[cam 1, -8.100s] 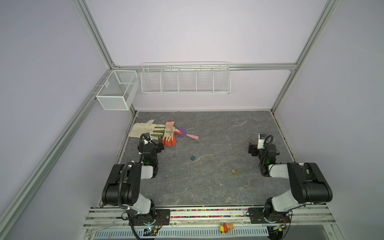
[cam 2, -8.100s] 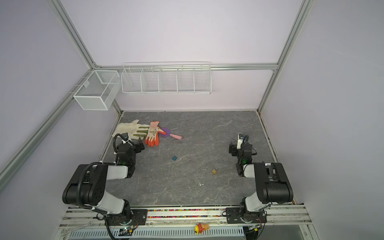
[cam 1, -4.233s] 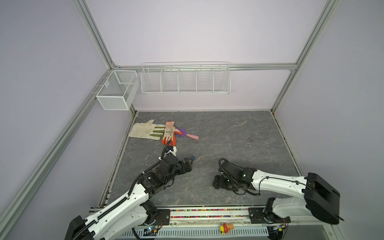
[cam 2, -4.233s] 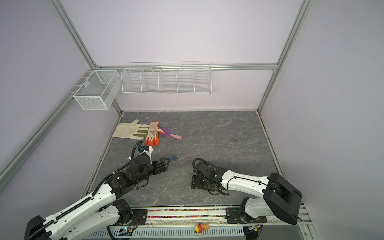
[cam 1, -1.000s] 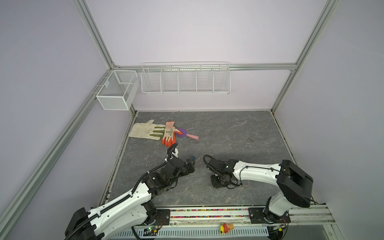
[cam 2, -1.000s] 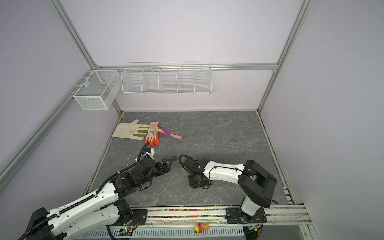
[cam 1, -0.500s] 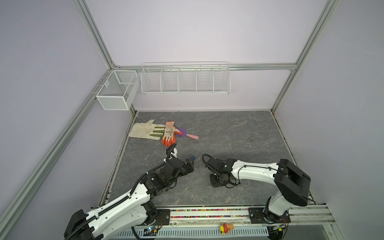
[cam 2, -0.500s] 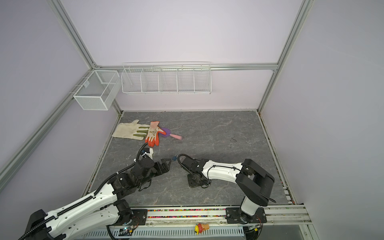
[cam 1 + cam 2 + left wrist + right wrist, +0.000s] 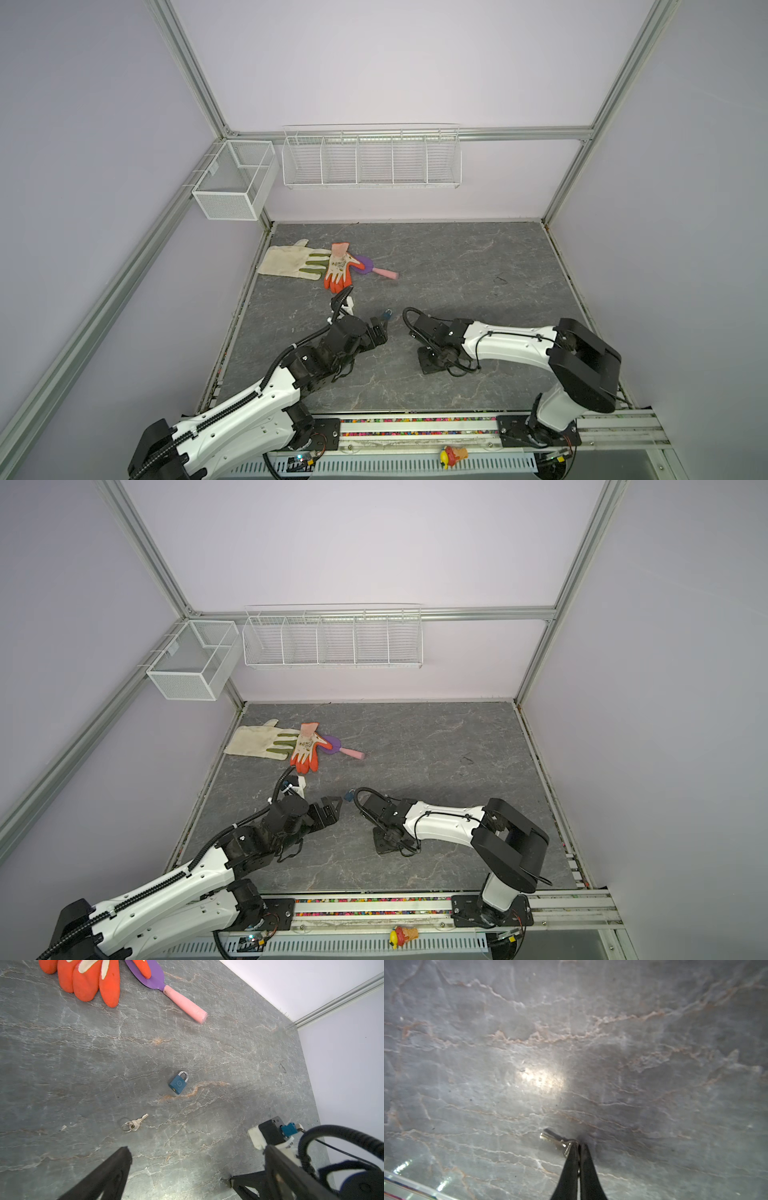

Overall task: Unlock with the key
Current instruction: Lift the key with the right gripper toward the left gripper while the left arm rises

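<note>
Clerk: Padlock [image 9: 178, 1083], one. Blue body, silver shackle seated in it. Lies flat on the grey table [image 9: 62, 1059].

Checker: Next item?

Clerk: Key [image 9: 553, 1138], silver. The head is pinched between the tips of the right gripper [image 9: 578, 1144], whose jaws are pressed together on it. The blade juts out sideways past the tips. It sits low at the tabletop; whether it touches, cannot tell.

Checker: Position against the padlock?

Clerk: That gripper stands right of the padlock and nearer the arms' bases, apart from it. The key itself is too small to make out in the top views.

Checker: Left gripper [image 9: 196, 1148]?

Clerk: Jaws spread wide, nothing between them. The padlock lies ahead of its fingers [image 9: 116, 1165], beyond the tips and untouched, keyhole end turned toward them. In a top view the gripper shows just left of the padlock [image 9: 350, 796].

Checker: Further stock?

Clerk: Ringed key [image 9: 134, 1124], one, loose on the table. It lies near the padlock, on the side facing the left gripper, and neither gripper touches it. Orange glove [image 9: 338, 272], cream glove [image 9: 286, 262] and trowel [image 9: 384, 273] with pink handle lie grouped well beyond the padlock, on its side away from the arms.
</note>
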